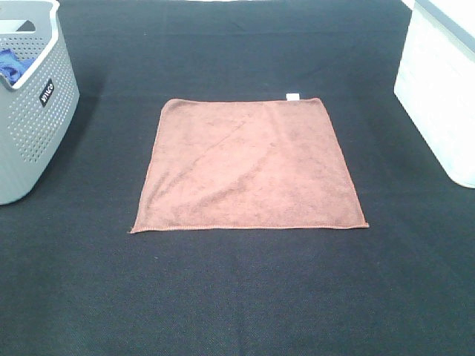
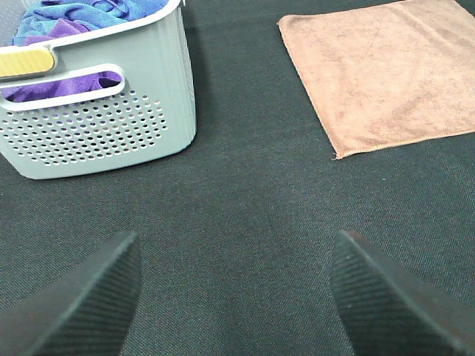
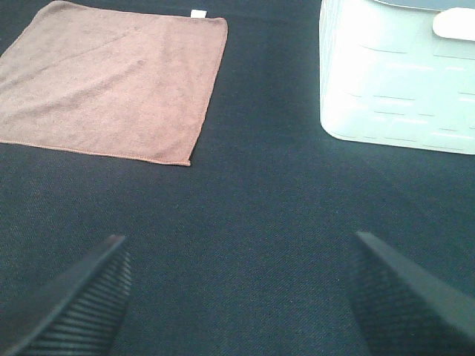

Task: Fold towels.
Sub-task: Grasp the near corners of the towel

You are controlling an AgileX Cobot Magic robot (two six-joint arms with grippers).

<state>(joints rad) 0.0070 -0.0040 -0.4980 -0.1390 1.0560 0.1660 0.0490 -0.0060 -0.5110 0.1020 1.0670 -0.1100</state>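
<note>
Reddish-brown towel [image 1: 249,167] flat and unfolded on the black tabletop [image 1: 237,297], well apart from both pincers: left pincer [image 2: 234,256] wide, empty; right pincer [image 3: 239,252] wide, empty too.

The right end effector [image 3: 237,245] hangs spread wide above the black bench [image 3: 260,200]. The towel [image 3: 111,81] lies flat (white tag [image 3: 198,13] at one edge), apart from a white basket [image 3: 393,81].

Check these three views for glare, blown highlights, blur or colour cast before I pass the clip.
Exterior high: even light, towel sharp, white bin at the right edge washed out. Left wrist: grey basket and towel crisp, left gripper near the lens slightly soft. Right wrist: white bin overexposed with detail lost, cool greenish cast on the black mat, right gripper soft.
</note>
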